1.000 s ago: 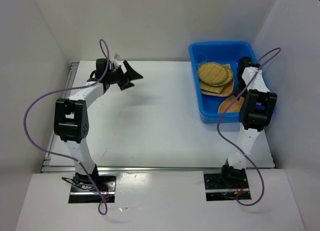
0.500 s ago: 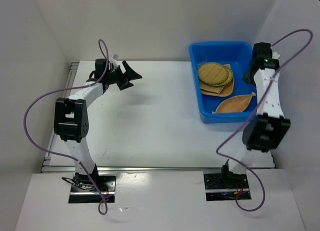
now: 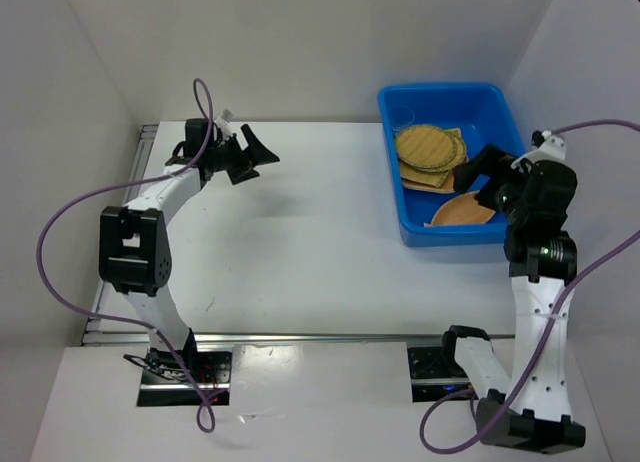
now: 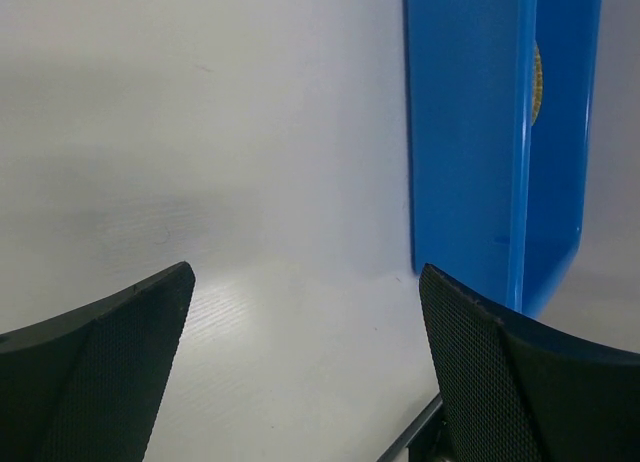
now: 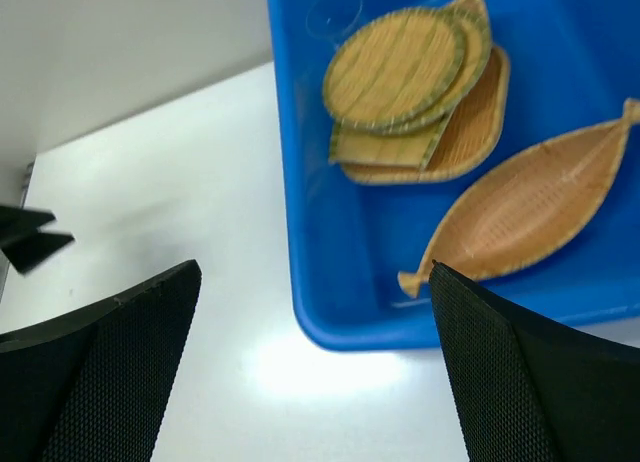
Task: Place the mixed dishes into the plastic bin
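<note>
White table [image 3: 300,232]; plastic bin [image 5: 330,247] holds woven trays [image 5: 395,67].

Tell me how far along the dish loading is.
Looks essentially done: the stacked woven trays, the leaf tray and the clear cup all lie inside the blue bin. Nothing is in hand; the left fingers and right fingers both stand open and empty. No dish shows on the table in these views, so nothing seems left.
</note>
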